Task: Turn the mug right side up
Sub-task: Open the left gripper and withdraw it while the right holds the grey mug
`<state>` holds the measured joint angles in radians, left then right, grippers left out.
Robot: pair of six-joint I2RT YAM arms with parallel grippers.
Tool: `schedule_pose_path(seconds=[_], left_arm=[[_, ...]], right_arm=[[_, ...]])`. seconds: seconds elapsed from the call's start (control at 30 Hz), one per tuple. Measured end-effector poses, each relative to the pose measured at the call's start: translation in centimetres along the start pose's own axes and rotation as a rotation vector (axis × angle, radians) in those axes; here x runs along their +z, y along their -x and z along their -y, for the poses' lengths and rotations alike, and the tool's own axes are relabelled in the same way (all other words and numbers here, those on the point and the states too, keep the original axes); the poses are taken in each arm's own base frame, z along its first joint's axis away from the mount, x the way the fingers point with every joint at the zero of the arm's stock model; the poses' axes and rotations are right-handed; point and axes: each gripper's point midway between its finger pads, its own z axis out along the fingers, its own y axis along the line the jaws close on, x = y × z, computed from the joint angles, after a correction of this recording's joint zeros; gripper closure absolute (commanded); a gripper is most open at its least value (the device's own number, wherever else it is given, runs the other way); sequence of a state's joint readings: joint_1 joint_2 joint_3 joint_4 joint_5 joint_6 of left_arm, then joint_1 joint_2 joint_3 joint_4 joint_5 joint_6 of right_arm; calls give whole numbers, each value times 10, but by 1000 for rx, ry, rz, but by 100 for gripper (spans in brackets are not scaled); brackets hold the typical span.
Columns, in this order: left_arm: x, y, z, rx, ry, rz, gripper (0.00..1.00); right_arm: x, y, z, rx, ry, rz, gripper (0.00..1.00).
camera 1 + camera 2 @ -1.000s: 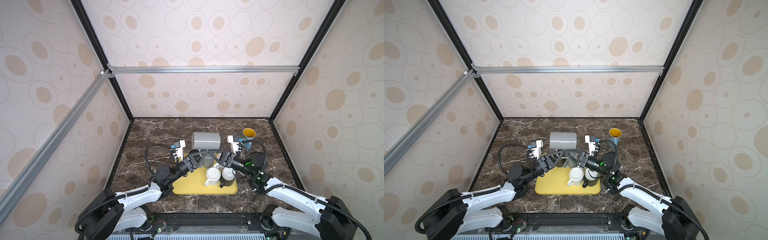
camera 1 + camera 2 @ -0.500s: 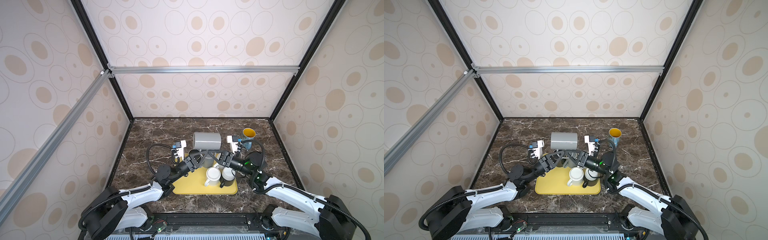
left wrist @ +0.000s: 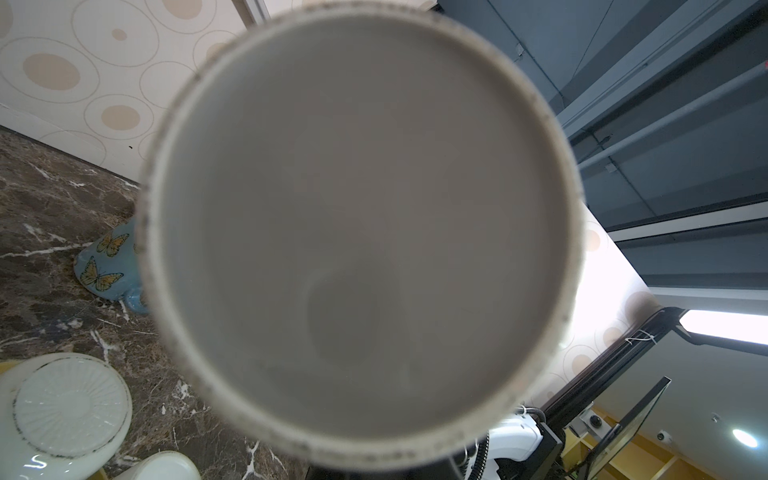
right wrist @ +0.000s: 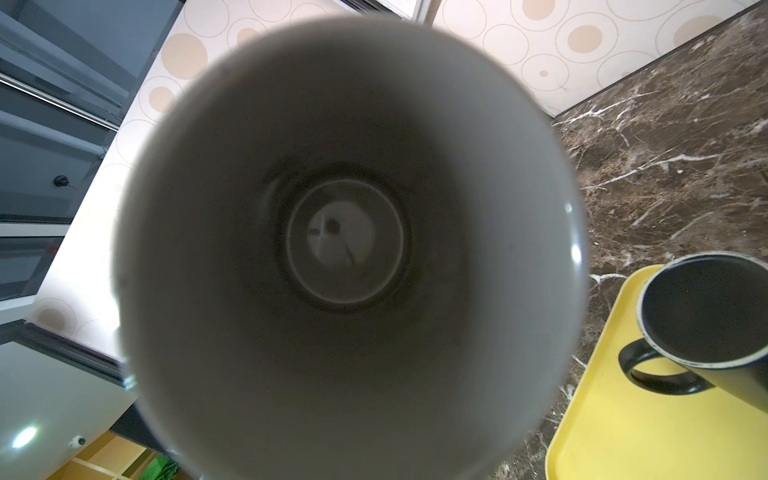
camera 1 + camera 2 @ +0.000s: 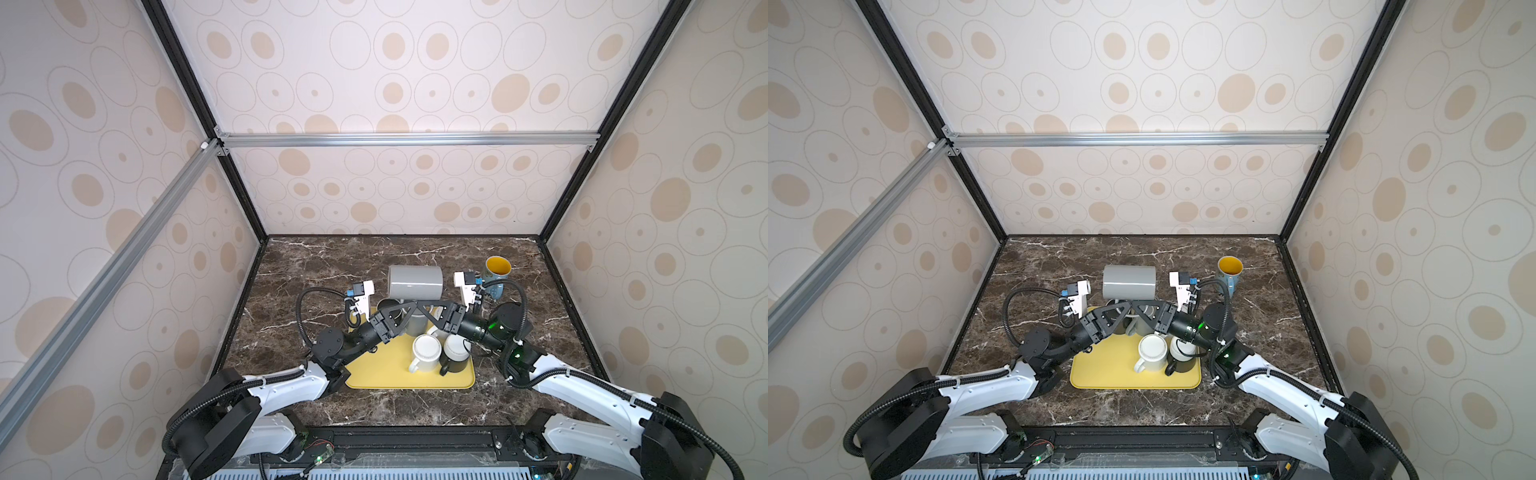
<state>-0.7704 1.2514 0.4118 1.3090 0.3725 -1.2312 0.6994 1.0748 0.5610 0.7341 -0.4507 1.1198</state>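
Lying on its side and lifted clear of the marble tabletop [image 5: 316, 266], the grey mug [image 5: 415, 282] hung level above the back edge of the yellow tray [image 5: 374, 374], midway between the two arms in both top views. In the left wrist view the mug [image 3: 361, 232] showed its flat base with a speckled unglazed ring and filled most of the picture. In the right wrist view the mug [image 4: 349, 249] showed its open mouth, seen straight down to the bottom, so the mouth pointed toward the robot's right. The left gripper [image 5: 406, 306] and the right gripper [image 5: 422, 306] pointed in from opposite sides and met almost tip to tip under the mug's near side. Each had its jaws drawn together and pinched on the mug. The exact spot of the hold, and the handle, were hidden by the black fingers and the mug's body. On the tray, nearer the robot, a white mug [image 5: 426, 353] stood just beside a black mug with a white inside [image 5: 455, 355]. A dark enamel mug [image 4: 706, 320] with a pale rim stood upright at the tray's back left corner. Well apart from these, a blue butterfly mug [image 5: 496, 270] with a yellow inside stood upright on the tabletop at the back right.
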Motion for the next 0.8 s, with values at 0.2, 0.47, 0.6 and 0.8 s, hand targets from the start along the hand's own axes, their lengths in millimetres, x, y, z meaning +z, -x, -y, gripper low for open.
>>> schedule_pose_path(seconds=[0.2, 0.47, 0.6, 0.8], left_arm=[[-6, 4, -1, 61, 61, 0, 4], [-19, 27, -6, 169, 203, 73, 0], [-23, 41, -14, 244, 319, 97, 0], [-34, 53, -21, 374, 463, 87, 0]], right_arm=[[-6, 1, 9, -11, -68, 15, 100], [-10, 10, 32, -38, -198, 43, 100], [-10, 17, 35, -100, -300, 12, 100], [-19, 51, 22, -266, -475, 34, 100]])
